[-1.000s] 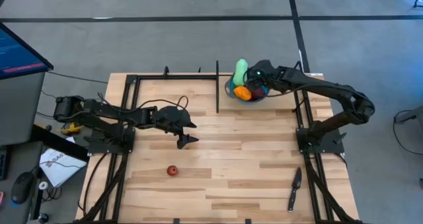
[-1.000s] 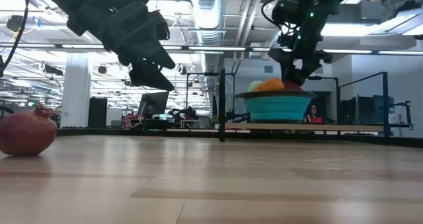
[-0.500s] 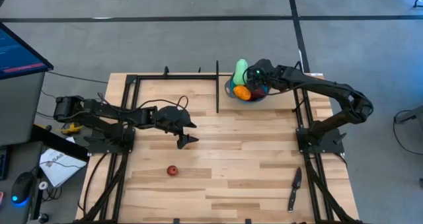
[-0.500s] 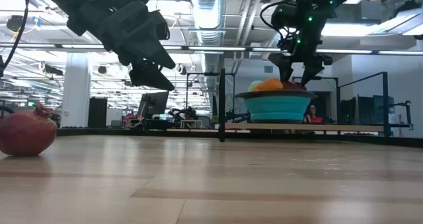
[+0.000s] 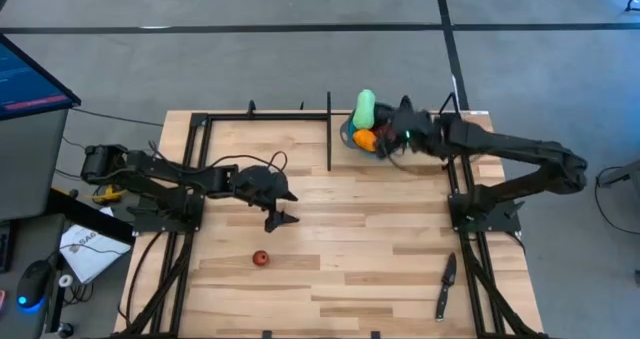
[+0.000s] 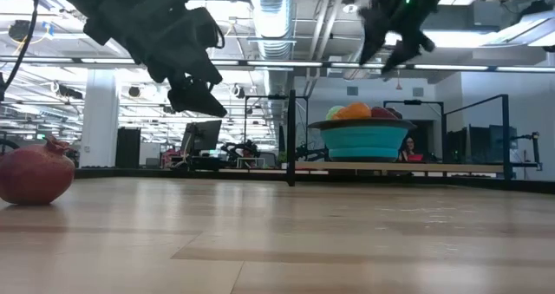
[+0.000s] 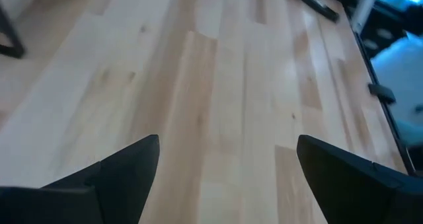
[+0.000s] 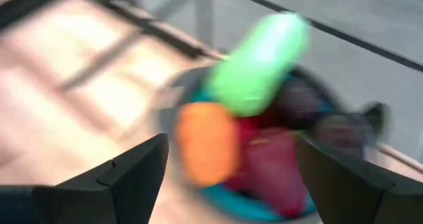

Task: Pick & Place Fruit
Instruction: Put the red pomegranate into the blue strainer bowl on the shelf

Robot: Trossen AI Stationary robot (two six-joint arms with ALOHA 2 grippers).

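A blue bowl (image 5: 346, 135) (image 6: 364, 141) stands at the table's far edge, heaped with fruit. The pale green oblong piece (image 5: 365, 107) (image 8: 261, 55) leans out over its far rim, above an orange piece (image 5: 365, 138) (image 8: 206, 143), red ones (image 8: 277, 164) and a dark purple one (image 8: 301, 98). One small red fruit (image 5: 261, 259) (image 6: 35, 173) rests alone on the near-left boards. My right gripper (image 5: 388, 136) (image 6: 395, 42) (image 8: 231, 164) hangs open above the bowl's right side, clear of the fruit. My left gripper (image 5: 278, 219) (image 6: 195, 90) (image 7: 228, 158) hovers open over bare wood, up and to the right of the lone red fruit.
A black knife (image 5: 445, 287) lies near the right near corner. Black frame rails run along the table's left, far and right sides, and an upright black bar (image 5: 328, 129) stands just left of the bowl. Bare boards (image 5: 360, 239) fill the table's middle.
My right gripper has risen from just over the fruit in the bowl to well above it and drawn back slightly toward the table's near edge, still open. The left gripper has shifted a little toward the near edge. No fruit has moved.
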